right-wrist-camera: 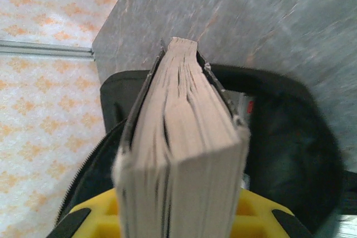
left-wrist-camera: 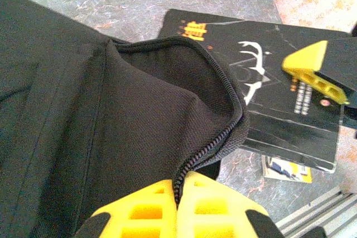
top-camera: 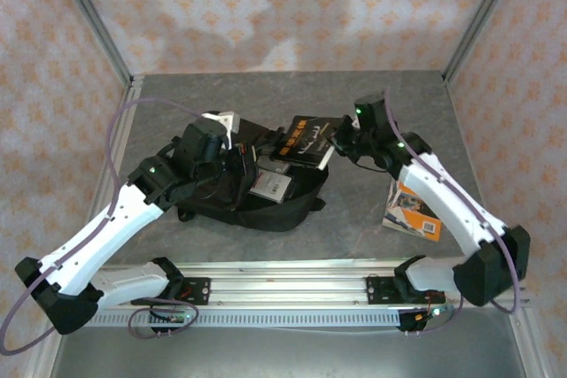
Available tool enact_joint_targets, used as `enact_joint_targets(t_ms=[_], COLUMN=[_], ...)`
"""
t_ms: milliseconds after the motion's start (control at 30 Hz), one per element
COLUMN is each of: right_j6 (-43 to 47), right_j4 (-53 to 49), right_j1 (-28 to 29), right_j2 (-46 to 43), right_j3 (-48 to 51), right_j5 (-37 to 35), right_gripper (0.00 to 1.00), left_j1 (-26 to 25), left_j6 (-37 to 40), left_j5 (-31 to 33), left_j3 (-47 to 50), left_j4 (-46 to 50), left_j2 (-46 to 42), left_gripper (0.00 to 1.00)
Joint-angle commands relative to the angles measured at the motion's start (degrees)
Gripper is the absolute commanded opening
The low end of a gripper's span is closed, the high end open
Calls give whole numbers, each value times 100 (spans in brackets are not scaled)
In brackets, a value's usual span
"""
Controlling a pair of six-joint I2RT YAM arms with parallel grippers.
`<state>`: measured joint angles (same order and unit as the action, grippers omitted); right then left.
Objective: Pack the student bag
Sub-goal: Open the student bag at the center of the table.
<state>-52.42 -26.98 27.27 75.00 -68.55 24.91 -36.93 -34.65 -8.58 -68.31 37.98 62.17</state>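
Note:
The student bag lies black and slumped on the table left of centre, its zipped mouth held open. My left gripper is shut on the bag's zipper edge, the yellow fingers pinching the fabric. A thick black-covered book hangs tilted over the bag's far right rim, and my right gripper is shut on it. In the right wrist view the book's page block stands between the yellow fingers, with the bag's dark opening behind it. Another book lies inside the bag.
An orange-and-white book lies flat on the grey table to the right, under the right arm. The metal rail runs along the near edge. Patterned walls enclose the back and sides.

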Motion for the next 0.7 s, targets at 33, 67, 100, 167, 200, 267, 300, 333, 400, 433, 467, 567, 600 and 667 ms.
enact_joint_targets(t_ms=[33, 67, 100, 167, 200, 267, 300, 333, 400, 433, 467, 567, 600, 667], right_j6=[-1119, -1299, -1413, -1569, -1586, -1521, -1488, -1438, -1403, -1402, -1397, -1394, -1393, -1377], right_j4=[1473, 1603, 1684, 1764, 1762, 1606, 1523, 1434, 1380, 1364, 1378, 1404, 1401, 1398], right_j1=[141, 177, 207, 267, 294, 348, 367, 383, 393, 394, 393, 398, 394, 393], right_j2=[505, 630, 708, 786, 805, 819, 821, 814, 781, 756, 736, 674, 656, 635], right_j3=[-509, -587, -641, -743, -786, -905, -932, -956, -934, -889, -856, -792, -790, -777], right_j5=[855, 919, 949, 963, 963, 977, 972, 981, 982, 966, 948, 906, 902, 907], right_gripper=[0, 0, 0, 0, 0, 0, 0, 0, 0, 0, 0, 0, 0, 0], left_j1=[92, 113, 136, 166, 181, 203, 219, 237, 247, 256, 264, 265, 265, 265], left_j6=[-267, -217, -160, -29, 34, 216, 281, 364, 580, 639, 676, 775, 776, 800], left_j5=[-41, -30, 10, 247, 290, 410, 451, 453, 409, 343, 206, -382, -518, -718], left_j3=[35, -59, -181, -546, -726, -1071, -1227, -1413, -1676, -1777, -1843, -2077, -2150, -2289], left_j4=[-276, -168, -60, 336, 495, 761, 896, 1044, 1227, 1269, 1272, 1231, 1231, 1239], left_j2=[-47, -1, 51, 258, 373, 631, 768, 939, 1225, 1393, 1534, 1930, 2030, 2217], left_gripper=[7, 20, 32, 58, 62, 71, 73, 74, 75, 75, 75, 77, 78, 78])
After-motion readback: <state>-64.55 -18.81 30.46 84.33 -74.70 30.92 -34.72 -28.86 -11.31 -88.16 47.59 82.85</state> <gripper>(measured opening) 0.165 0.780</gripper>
